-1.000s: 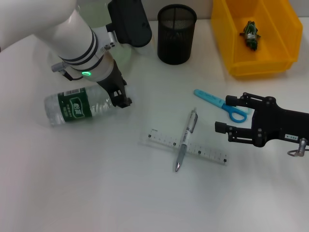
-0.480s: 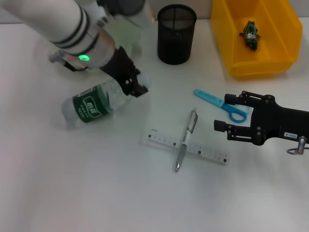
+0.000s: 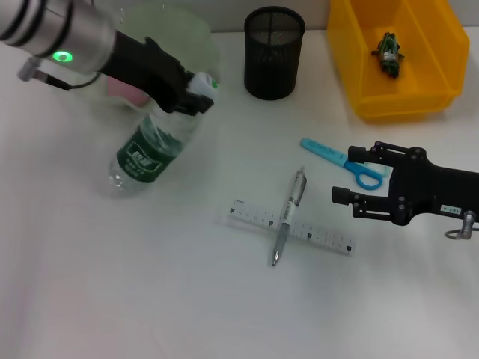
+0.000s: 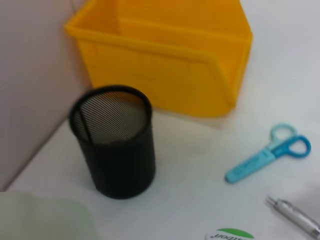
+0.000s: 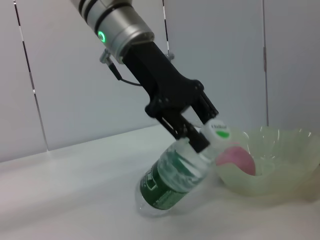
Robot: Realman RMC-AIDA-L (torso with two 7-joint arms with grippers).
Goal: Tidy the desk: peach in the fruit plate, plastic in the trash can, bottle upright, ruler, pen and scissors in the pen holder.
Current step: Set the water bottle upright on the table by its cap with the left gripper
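My left gripper (image 3: 188, 96) is shut on the neck of the clear bottle (image 3: 150, 146) with a green label. The bottle is tilted, cap up, with its base on the table. The right wrist view shows the left gripper (image 5: 192, 127) on the bottle (image 5: 172, 182). The pink peach (image 5: 235, 160) lies in the pale green fruit plate (image 5: 280, 165) just behind. The black mesh pen holder (image 3: 274, 52) stands at the back. The blue scissors (image 3: 340, 161), the pen (image 3: 288, 217) and the clear ruler (image 3: 314, 238) lie on the table; the pen lies across the ruler. My right gripper (image 3: 352, 177) is open and empty beside the scissors.
A yellow bin (image 3: 449, 82) stands at the back right with a green crumpled piece (image 3: 389, 52) inside. The left wrist view shows the pen holder (image 4: 112, 142), the bin (image 4: 165, 55) and the scissors (image 4: 265, 157).
My left gripper has lifted the bottle's neck up and back towards the fruit plate, tipping the bottle from lying flat to steeply tilted. The right arm has not moved.
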